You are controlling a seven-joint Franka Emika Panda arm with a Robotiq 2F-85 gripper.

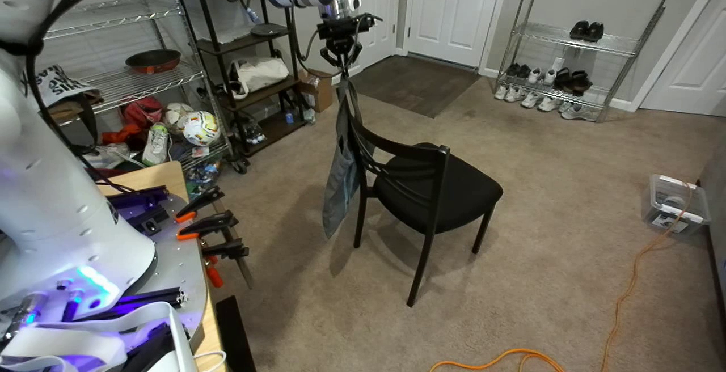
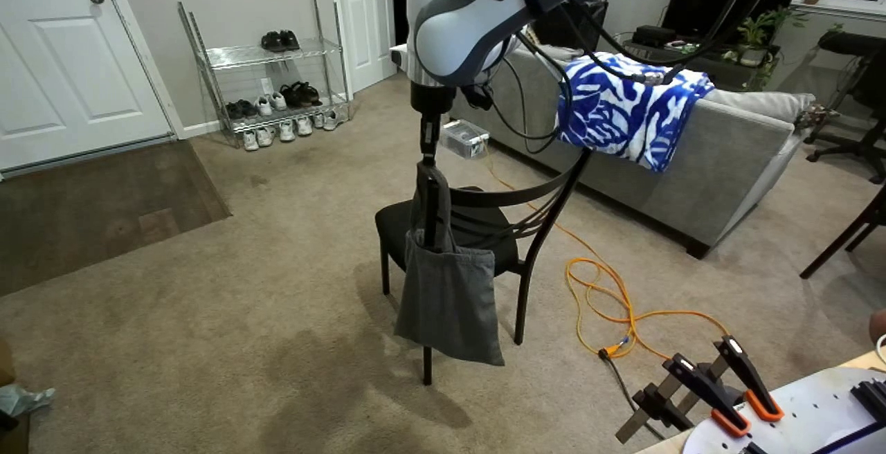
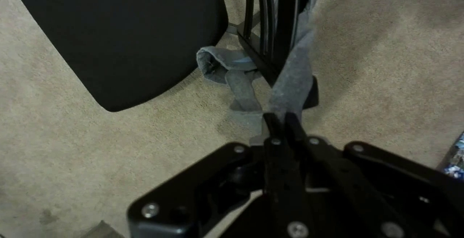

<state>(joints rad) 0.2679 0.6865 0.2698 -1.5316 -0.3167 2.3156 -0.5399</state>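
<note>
A grey cloth bag [image 2: 450, 302] hangs at a back corner of the black chair [image 1: 437, 190], seen in both exterior views. My gripper [image 3: 282, 118] is shut on the bag's strap [image 3: 293, 74], just above the top of the chair's back post [image 2: 430, 212]. In the wrist view the held strap runs up beside the chair's backrest, and another grey fold of strap [image 3: 241, 85] lies on the seat side. In an exterior view, straps show on both sides of the post. Whether the post passes fully through the strap loop, I cannot tell. The bag hangs down outside the backrest.
Wire shelving [image 1: 136, 77] and a dark shelf rack [image 1: 255, 88] stand along the wall. A shoe rack [image 2: 277, 59] is by the door. A grey sofa [image 2: 664, 184] stands behind the chair. An orange cord [image 2: 623, 302] lies on the carpet; clamps [image 1: 207, 224] jut from the robot's table.
</note>
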